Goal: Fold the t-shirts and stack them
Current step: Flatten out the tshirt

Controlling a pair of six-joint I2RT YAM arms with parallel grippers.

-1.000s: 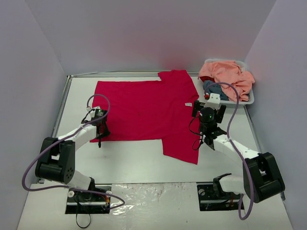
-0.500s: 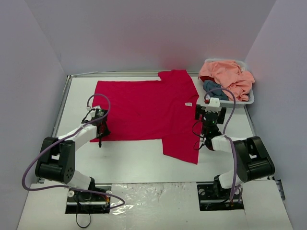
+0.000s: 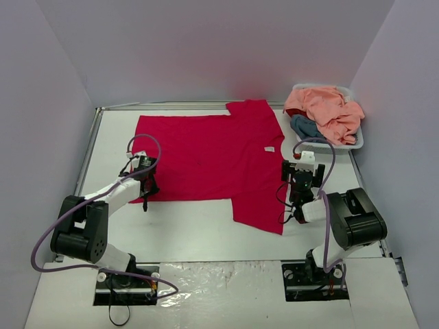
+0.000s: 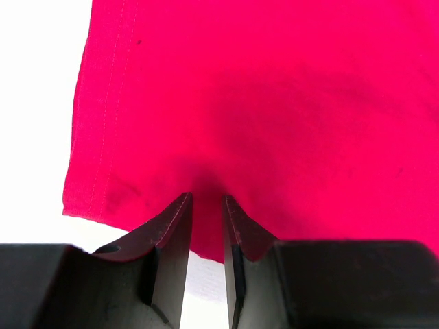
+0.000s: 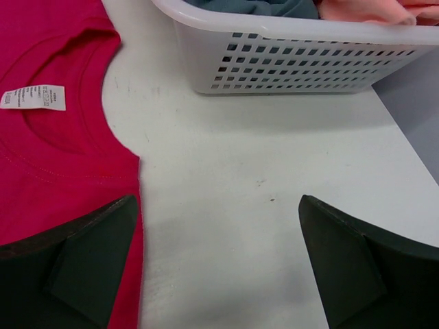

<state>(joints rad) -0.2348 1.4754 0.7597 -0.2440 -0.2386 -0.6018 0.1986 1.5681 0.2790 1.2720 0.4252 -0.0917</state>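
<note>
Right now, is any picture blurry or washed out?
Top view: even light, glare on the glossy strip at the near edge. Left wrist view: table blown out white beside the red t-shirt. Right wrist view: basket crisp, near fingers dark, soft.

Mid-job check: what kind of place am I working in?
Looks like a lab test cell, not a home: plain walls box in a white table, with a red t-shirt laid out and a laundry basket beside.

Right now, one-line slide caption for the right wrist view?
Right tool open above the table, beside the red t-shirt, its white label showing; white basket beyond.
</note>
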